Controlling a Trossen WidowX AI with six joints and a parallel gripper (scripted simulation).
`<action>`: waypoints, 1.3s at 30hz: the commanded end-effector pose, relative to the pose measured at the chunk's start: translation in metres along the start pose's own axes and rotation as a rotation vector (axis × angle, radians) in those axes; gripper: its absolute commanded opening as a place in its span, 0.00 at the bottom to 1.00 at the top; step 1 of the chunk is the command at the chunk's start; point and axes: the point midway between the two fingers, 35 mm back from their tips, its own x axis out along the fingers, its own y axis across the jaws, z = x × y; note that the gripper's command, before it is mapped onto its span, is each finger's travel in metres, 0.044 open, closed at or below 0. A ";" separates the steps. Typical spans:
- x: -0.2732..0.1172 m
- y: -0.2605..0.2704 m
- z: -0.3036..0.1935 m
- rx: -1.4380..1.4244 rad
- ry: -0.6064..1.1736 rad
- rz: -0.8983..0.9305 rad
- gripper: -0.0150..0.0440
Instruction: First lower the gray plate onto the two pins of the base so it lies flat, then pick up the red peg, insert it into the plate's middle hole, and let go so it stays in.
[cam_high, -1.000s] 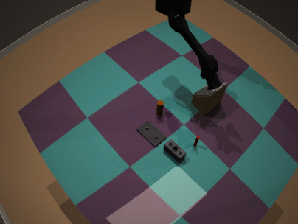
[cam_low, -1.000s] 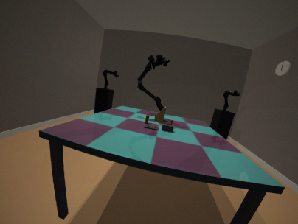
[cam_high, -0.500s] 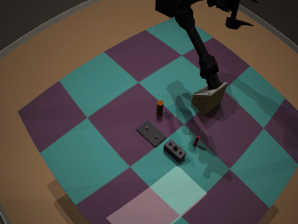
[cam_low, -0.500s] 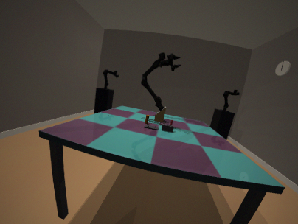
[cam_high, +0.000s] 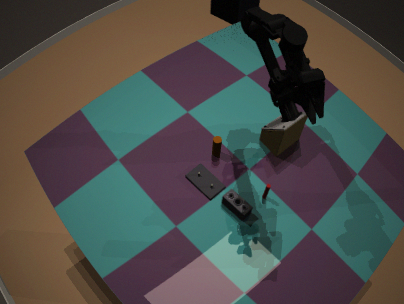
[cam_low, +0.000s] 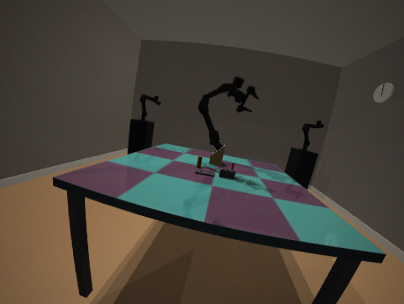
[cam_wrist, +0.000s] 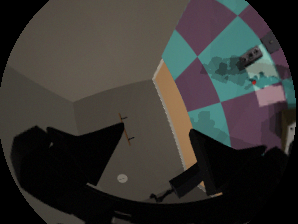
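The base (cam_high: 205, 188) (cam_low: 204, 173) (cam_wrist: 270, 42) is a flat dark slab with two small upright pins. The gray plate (cam_high: 237, 204) (cam_low: 227, 174) (cam_wrist: 251, 57), a thick block with three holes in a row, lies on the table beside the base, off its pins. The red peg (cam_high: 267, 191) (cam_low: 232, 166) (cam_wrist: 254, 82) stands upright on the table, on the plate's other side. My gripper (cam_high: 317, 120) (cam_low: 254, 104) (cam_wrist: 157, 129) is open and empty, high in the air and well away from plate and peg. In the wrist view it points mostly at the wall.
An orange cylinder (cam_high: 217, 147) (cam_low: 199, 162) stands upright behind the base. The arm rises from a tan wedge-shaped mount (cam_high: 284, 137) (cam_low: 217, 156) on the checkered table. Two small dark arms (cam_low: 144, 107) (cam_low: 306, 135) on pedestals stand beyond the table.
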 end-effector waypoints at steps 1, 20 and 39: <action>0.038 -0.032 0.042 0.145 -0.108 -0.162 1.00; 0.120 -0.245 0.210 0.743 -0.749 -0.874 1.00; 0.151 -0.316 0.231 0.742 -0.752 -0.875 1.00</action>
